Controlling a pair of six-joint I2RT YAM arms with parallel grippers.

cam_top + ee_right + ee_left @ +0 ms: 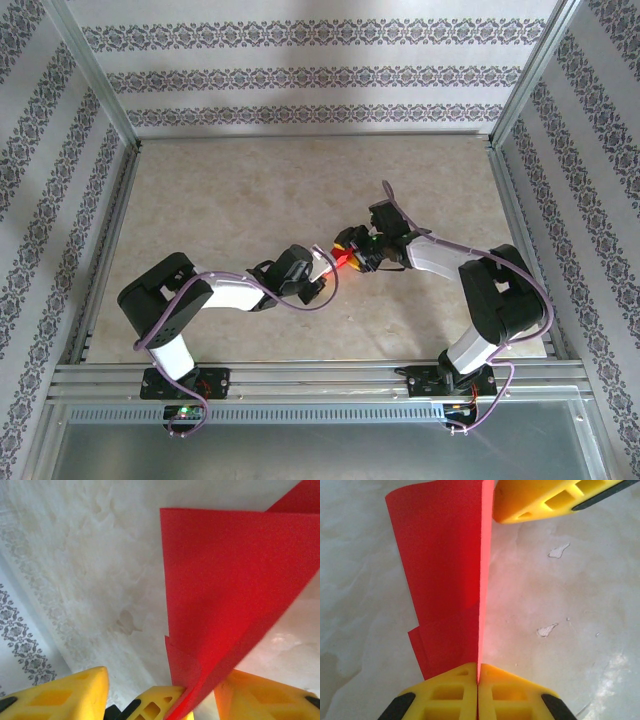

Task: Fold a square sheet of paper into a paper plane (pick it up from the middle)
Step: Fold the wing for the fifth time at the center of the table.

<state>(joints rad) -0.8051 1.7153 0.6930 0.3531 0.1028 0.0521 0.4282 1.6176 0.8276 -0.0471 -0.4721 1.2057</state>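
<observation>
Arms bent inward, meeting over table | left claw pinching folded red paper, flaps splayed | right claw spread wide

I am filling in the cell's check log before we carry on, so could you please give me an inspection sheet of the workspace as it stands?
Surface: beige marbled table, with small chipped marks.
Job's things: red paper, folded into layers, held on edge above the table between the two arms.
Clutter: nothing seen.
Grippers: left gripper shut on an edge of the paper; right gripper open, its fingers either side of the paper.
Cables: purple cables run along both arms, clear of the paper.
Surroundings: patterned walls and an aluminium frame.
</observation>
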